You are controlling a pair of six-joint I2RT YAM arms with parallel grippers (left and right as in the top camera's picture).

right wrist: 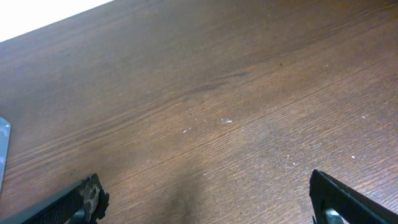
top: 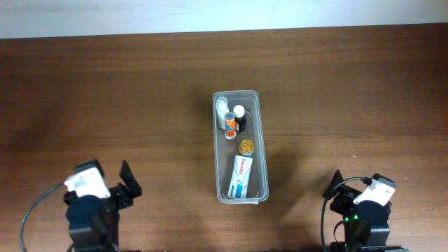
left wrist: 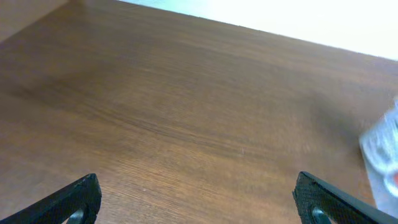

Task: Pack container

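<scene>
The clear plastic container stands lengthwise at the table's middle. Inside it are small bottles at the far end, a round gold-lidded item in the middle, and a white medicine box with blue print at the near end. My left gripper is open and empty at the near left, well apart from the container; its fingers spread over bare wood. A blurred edge of the container shows at the right of the left wrist view. My right gripper is open and empty at the near right.
The wooden table stretches around the container. A pale wall strip runs along the far edge. A sliver of the container's rim shows at the left edge of the right wrist view.
</scene>
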